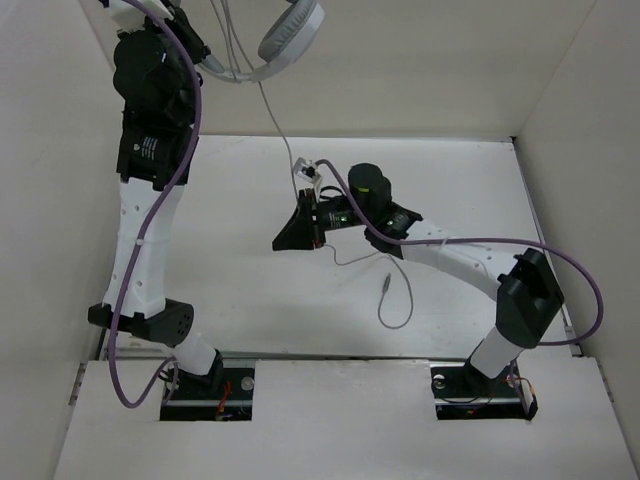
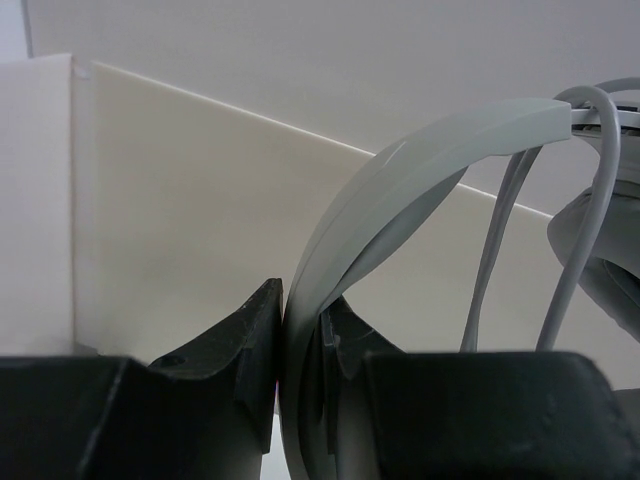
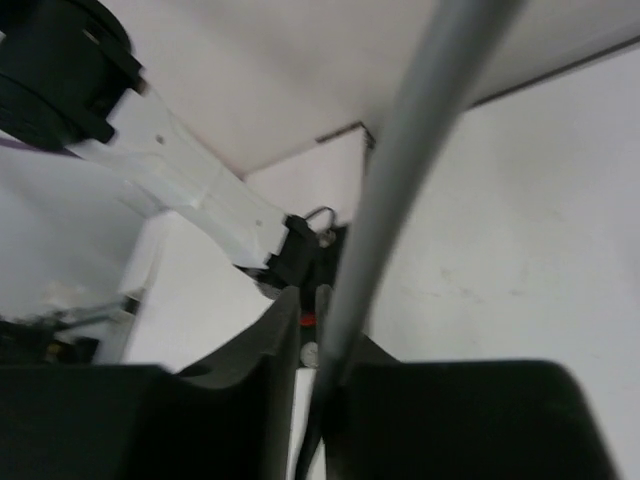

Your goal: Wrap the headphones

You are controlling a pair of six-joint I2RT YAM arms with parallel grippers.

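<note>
The top view looks down from above and behind the arm bases, over the bench (image 1: pixel 250 290) to the far wall. Each wrist view sits tight behind its tool. The one behind the left tool (image 2: pixel 300 325) faces a wall corner. The one behind the right tool (image 3: pixel 315 325) faces the left arm (image 3: pixel 200 195), which the top view also shows.

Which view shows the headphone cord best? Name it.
Top external: the cord runs from the headphones down to the right tool, tail loose on the table. Left wrist shows only two strands; right wrist, one blurred stretch between its fingers.

White surface (image 1: pixel 240 285) boxed by plain cream walls (image 1: pixel 420 70) at left, far and right, softly, evenly lit.
</note>
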